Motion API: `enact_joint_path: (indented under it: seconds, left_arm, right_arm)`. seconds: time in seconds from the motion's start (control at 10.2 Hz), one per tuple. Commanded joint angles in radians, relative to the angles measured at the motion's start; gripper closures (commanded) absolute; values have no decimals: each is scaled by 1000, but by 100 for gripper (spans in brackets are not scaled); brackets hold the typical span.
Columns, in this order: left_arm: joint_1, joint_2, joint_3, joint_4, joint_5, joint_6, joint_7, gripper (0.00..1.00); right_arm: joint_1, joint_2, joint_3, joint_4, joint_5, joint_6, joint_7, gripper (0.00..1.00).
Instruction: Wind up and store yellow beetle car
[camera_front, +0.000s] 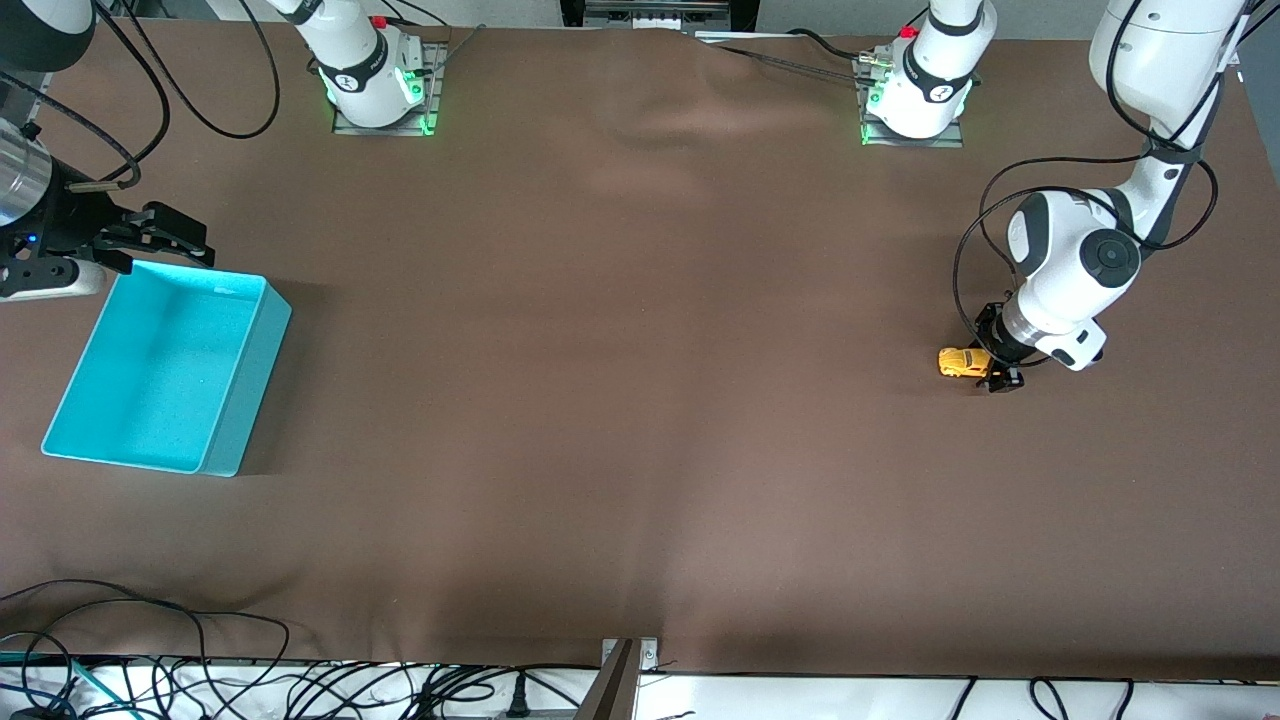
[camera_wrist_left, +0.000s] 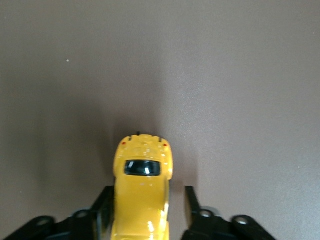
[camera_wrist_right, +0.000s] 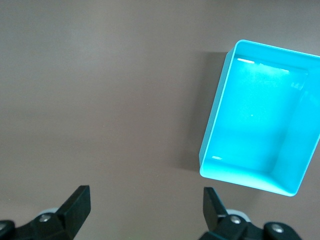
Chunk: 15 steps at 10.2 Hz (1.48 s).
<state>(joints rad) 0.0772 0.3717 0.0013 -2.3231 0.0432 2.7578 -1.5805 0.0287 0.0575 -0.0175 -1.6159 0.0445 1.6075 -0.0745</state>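
Note:
The yellow beetle car (camera_front: 962, 362) stands on the brown table near the left arm's end. In the left wrist view the car (camera_wrist_left: 142, 170) lies between my left gripper's fingers. My left gripper (camera_front: 992, 366) (camera_wrist_left: 148, 194) is low at the table and open astride the car's body. One finger (camera_wrist_left: 106, 200) is against the car's side. The other finger (camera_wrist_left: 189, 197) stands a little apart from it. My right gripper (camera_front: 165, 238) (camera_wrist_right: 146, 200) is open and empty. It waits over the table beside the turquoise bin (camera_front: 252, 385).
The turquoise bin (camera_wrist_right: 212, 125) is empty and stands at the right arm's end of the table. Brown cloth covers the table between bin and car. Cables lie along the table's edge nearest the front camera.

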Motion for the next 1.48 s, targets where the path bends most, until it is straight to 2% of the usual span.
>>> enact_joint_path:
  seconds: [0.0,0.3,0.59,0.98,1.38]
  left_arm:
    - [3,-19,0,-16,30,16,-38,100]
    - [-13,-51,-10,-15,30,7,-42,100]
    - [-28,-117,-56,-9,32,-46,-36,100]
    - [-30,-76,-158,-7,32,-46,-108,100]
    - [-33,-34,-175,-5,32,-43,-231,100]
  right_arm:
    - [2,-4,2,1,-2,2,10,0]
    - [2,-4,2,1,-2,2,10,0]
    - [2,-4,2,1,-2,2,10,0]
    - [2,-4,2,-1,-2,2,10,0]
    - [2,-4,2,1,-2,2,9,0]
